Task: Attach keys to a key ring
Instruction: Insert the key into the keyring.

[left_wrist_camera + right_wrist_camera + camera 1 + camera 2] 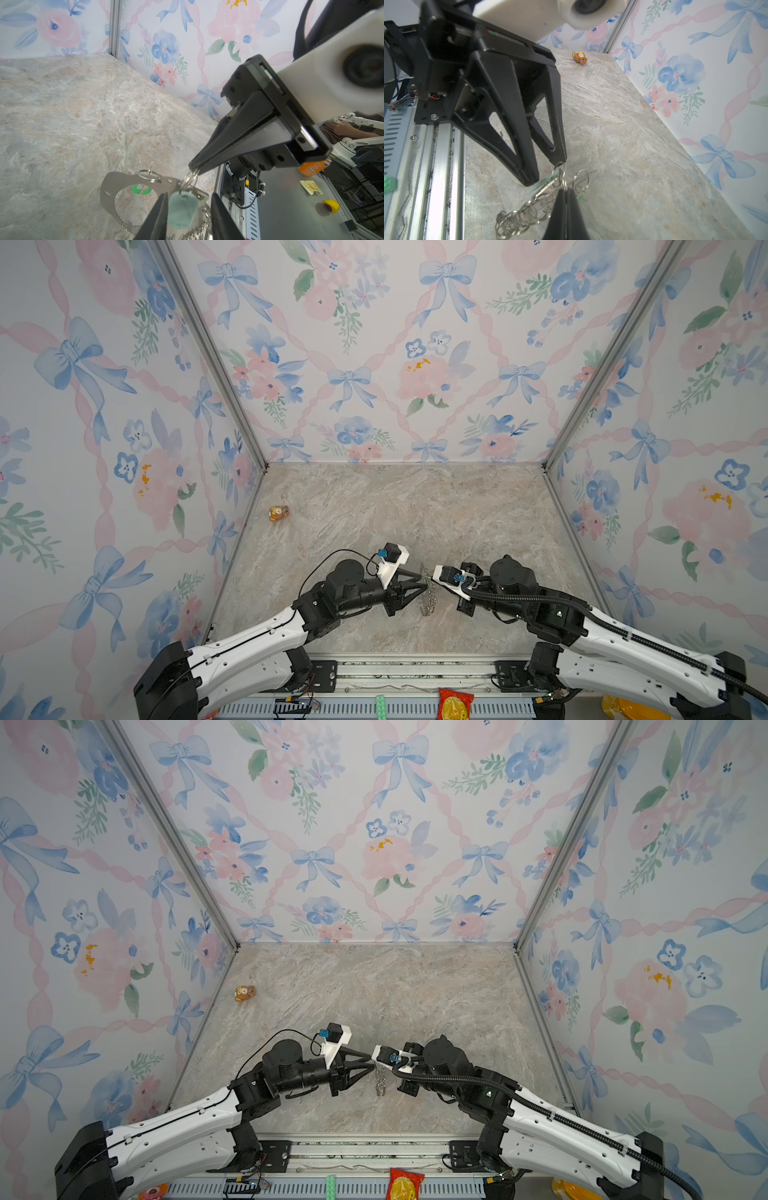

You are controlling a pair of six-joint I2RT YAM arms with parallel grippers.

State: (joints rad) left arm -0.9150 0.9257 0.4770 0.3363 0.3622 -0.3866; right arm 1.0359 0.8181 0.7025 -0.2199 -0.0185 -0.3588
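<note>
Left wrist, mint key (182,209) between parted fingers (158,216)

Grey key ring (108,193) stands upright; mint-tagged key (182,209) just beside it

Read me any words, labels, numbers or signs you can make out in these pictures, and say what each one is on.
Nothing reads clearly.
On the orange can: blue label, lettering too blurred.
On the red packet: print too small.
On the yellow sachet: print too blurred.
On the green piece at the picture's edge: pale mark, cut off, unreadable.
</note>
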